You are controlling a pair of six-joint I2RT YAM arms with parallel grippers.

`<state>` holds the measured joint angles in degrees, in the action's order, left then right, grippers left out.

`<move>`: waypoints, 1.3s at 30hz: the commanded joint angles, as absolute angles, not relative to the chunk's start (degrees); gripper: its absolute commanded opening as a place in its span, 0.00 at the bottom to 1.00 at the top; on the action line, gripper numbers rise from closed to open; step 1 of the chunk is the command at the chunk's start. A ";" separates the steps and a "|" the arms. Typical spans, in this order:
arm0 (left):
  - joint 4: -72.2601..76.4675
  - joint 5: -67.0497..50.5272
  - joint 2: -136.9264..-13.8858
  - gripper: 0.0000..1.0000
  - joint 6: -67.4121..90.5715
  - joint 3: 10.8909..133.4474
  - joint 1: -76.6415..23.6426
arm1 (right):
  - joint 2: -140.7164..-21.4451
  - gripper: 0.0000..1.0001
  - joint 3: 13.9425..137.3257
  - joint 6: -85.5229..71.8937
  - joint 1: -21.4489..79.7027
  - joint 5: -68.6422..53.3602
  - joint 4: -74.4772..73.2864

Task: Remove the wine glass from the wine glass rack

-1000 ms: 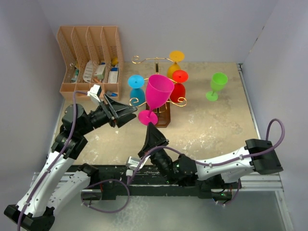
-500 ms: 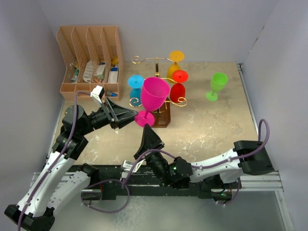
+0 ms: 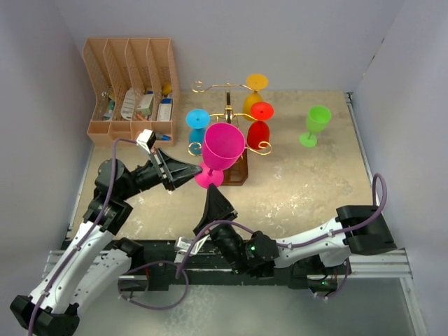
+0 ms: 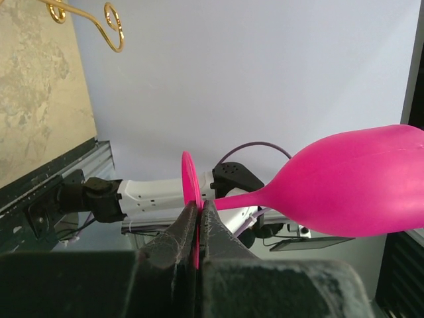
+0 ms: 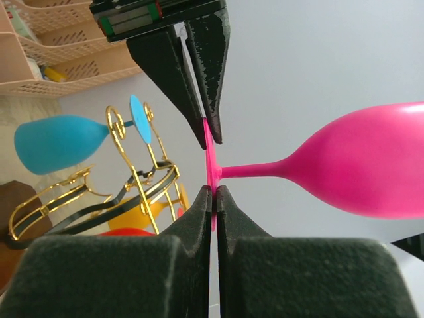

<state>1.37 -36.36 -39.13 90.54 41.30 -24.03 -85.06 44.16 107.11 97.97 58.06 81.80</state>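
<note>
1. Beige stone-patterned table (image 3: pixel 308 196) sits between pale walls.
2. Off the wine glass rack (image 3: pixel 236 171), the pink wine glass (image 3: pixel 222 145) is held just on its near side, bowl uppermost.
3. From the left, the left gripper (image 4: pixel 199 209) is clenched on the edge of the glass's foot.
4. From the near side, the right gripper (image 5: pixel 213 192) is clenched on that same foot.

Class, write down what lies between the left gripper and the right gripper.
The round foot of the bright pink plastic wine glass: in the right wrist view, left gripper and right gripper each pinch its edge from opposite sides.
</note>
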 commanded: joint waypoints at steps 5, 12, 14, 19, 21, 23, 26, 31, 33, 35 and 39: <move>11.51 -34.33 -37.60 0.00 94.79 34.60 -23.91 | -80.60 0.17 47.94 103.29 100.31 62.31 86.39; 15.84 -33.03 -38.85 0.00 96.04 31.89 -23.91 | -76.94 0.41 47.77 103.82 105.19 70.78 87.80; 17.12 -32.48 -39.18 0.00 96.06 31.22 -23.95 | -75.61 0.42 48.91 103.99 107.08 74.14 88.07; 21.21 -31.34 -40.35 0.00 95.28 27.91 -23.91 | -71.12 0.42 56.68 98.46 111.08 85.09 82.00; 25.30 -31.16 -41.02 0.00 96.11 25.31 -23.91 | -69.31 0.42 61.61 95.35 112.57 89.13 77.10; 28.69 -31.06 -41.57 0.00 96.72 23.05 -23.91 | -68.35 0.42 65.78 94.29 113.67 92.70 75.41; 33.73 -31.28 -42.23 0.00 96.17 20.62 -23.91 | -68.65 0.43 73.19 96.66 114.08 96.96 76.67; 44.59 -34.89 -45.50 0.00 93.33 17.94 -23.91 | -71.95 0.51 86.81 104.24 114.24 99.05 87.54; 46.55 -35.95 -45.73 0.00 92.02 17.48 -23.91 | -73.19 0.55 91.71 104.99 114.17 99.05 87.28; 45.36 -36.30 -44.54 0.00 90.29 17.55 -23.97 | -74.17 0.56 96.31 103.86 114.19 98.80 83.56; 38.13 -35.85 -40.52 0.00 86.37 18.42 -23.94 | -73.77 0.59 97.06 94.32 110.87 90.59 66.05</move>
